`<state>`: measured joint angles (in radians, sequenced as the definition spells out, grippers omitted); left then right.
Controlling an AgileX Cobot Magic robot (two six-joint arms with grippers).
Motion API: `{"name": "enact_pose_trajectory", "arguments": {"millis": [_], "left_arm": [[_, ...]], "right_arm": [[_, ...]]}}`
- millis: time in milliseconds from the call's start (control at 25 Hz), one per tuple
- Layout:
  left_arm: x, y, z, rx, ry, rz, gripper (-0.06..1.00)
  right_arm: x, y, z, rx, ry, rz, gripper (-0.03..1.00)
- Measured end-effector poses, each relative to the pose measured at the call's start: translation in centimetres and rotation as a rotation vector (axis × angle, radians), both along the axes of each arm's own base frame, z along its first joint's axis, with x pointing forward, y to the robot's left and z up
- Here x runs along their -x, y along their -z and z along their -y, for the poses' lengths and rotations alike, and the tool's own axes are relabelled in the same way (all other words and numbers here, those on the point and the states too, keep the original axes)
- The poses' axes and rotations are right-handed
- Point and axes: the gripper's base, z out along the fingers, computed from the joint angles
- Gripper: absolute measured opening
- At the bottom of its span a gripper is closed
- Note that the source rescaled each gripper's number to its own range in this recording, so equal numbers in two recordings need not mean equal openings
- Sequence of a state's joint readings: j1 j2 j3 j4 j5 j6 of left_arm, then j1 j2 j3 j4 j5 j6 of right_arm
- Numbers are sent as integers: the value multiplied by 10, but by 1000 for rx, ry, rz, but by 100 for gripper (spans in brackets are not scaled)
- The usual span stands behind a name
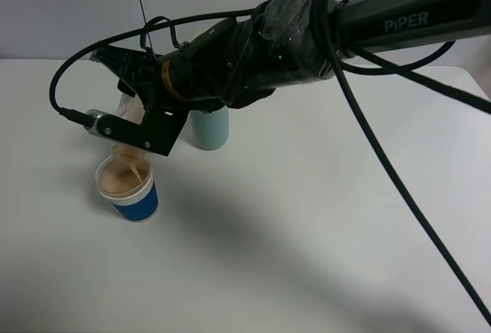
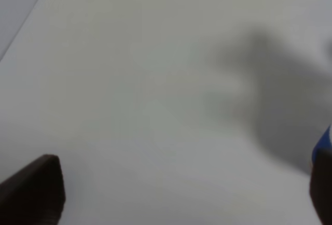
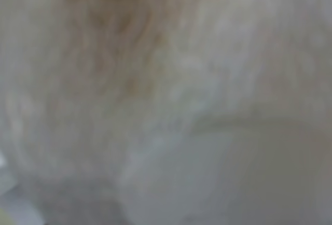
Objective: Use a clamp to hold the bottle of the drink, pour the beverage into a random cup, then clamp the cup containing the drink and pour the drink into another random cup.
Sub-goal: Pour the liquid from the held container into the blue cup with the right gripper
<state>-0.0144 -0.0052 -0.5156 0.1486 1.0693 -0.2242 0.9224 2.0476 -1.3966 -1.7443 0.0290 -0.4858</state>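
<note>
Bottle (image 1: 125, 107) tipped, seemingly clamped in the closed right gripper (image 1: 129, 80), is filling the blue cup (image 1: 136, 202). The left gripper (image 2: 184, 194) waits open and empty. Pouring into the teal cup (image 1: 209, 127) remains.

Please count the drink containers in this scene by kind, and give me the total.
Cups: 2 (short blue cup with white ribbed band, holding tan drink; plain teal tumbler, partly hidden behind the arm)
Bottles: 1 (translucent pale-peach plastic bottle, tipped over the blue cup)
Total: 3
</note>
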Motion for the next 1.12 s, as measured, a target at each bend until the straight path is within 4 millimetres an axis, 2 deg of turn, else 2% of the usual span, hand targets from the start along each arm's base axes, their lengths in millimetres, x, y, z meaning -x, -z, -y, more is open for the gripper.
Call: {"name": "enact_pose_trajectory", "arguments": {"millis": [240, 640, 1120], "left_arm": [[0, 0, 0, 0, 0, 0, 88], [0, 0, 0, 0, 0, 0, 88], [0, 0, 0, 0, 0, 0, 88]], "right_arm": [[2, -1, -2, 9, -12, 15, 0], [4, -18, 1, -11, -18, 51, 0], [11, -23, -3, 41, -97, 131, 0]]}}
